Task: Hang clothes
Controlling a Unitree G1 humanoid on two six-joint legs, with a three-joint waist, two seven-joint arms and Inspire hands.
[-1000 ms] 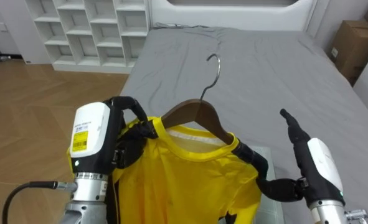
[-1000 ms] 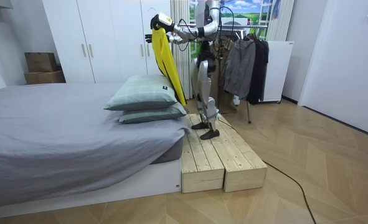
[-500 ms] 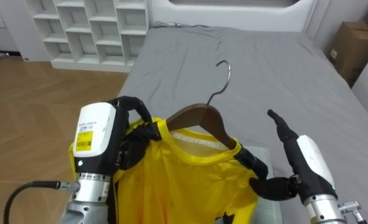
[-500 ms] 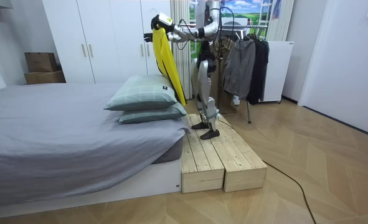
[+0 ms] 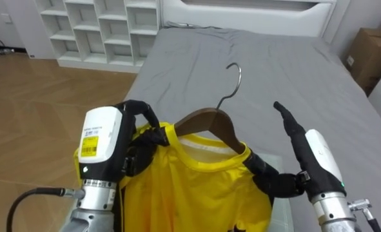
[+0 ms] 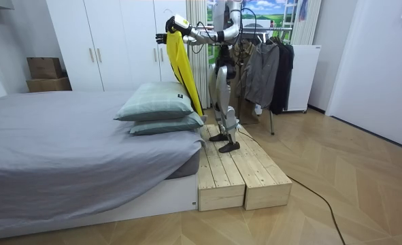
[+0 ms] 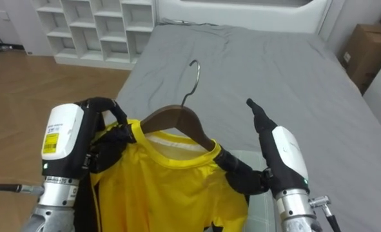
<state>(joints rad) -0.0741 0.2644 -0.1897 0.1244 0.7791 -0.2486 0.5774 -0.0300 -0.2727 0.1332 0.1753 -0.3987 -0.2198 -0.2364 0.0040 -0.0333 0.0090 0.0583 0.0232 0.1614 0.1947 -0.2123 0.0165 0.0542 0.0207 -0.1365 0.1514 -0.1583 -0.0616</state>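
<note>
A yellow shirt is draped on a wooden hanger, collar round the hanger's neck, with the metal hook standing free above it. The robot holds shirt and hanger up in the air before its chest, over the edge of a grey bed.

The left hand grips the shirt's left shoulder, its dark fingers curled round the cloth at the hanger's end. The right hand is open, its lower finger only resting against the shirt's right shoulder, while one finger points straight up, clear of the cloth.

In the room view the robot stands upright on a low wooden platform beside the bed, near two pillows, arms raised, the shirt hanging long in front of it. A clothes rack with dark garments stands just behind the robot. White shelves and a cardboard box lie beyond the bed.

Judging by this, the shirt is already dressed onto the hanger. What remains is the hanging itself: the hook touches no rail, and the robot would likely have to turn toward the rack to set it there.
</note>
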